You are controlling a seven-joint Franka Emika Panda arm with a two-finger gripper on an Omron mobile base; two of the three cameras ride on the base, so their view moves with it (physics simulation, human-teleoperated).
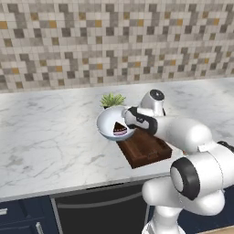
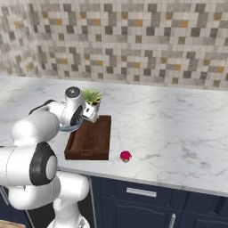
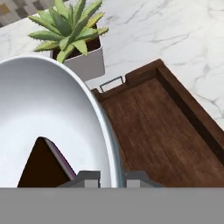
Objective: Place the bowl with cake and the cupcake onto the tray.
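My gripper (image 3: 113, 177) is shut on the right rim of the bowl (image 3: 43, 105), one finger inside and one outside. The bowl (image 1: 109, 122) is white inside and hangs tilted above the counter at the tray's far left corner. The dark cake (image 3: 41, 164) wedge lies inside it, near my fingers, and shows as the cake (image 1: 120, 129) in the left base view too. The brown wooden tray (image 3: 153, 127) lies bare just right of the bowl; the tray (image 2: 91, 138) sits near the counter's front edge. The pink-topped cupcake (image 2: 126, 156) stands on the counter right of the tray.
A small potted plant (image 3: 72, 30) in a white square pot stands just behind the bowl and tray; the plant (image 1: 112, 99) is close to my hand. The marble counter (image 2: 178, 120) runs wide to the right, with a tiled wall behind.
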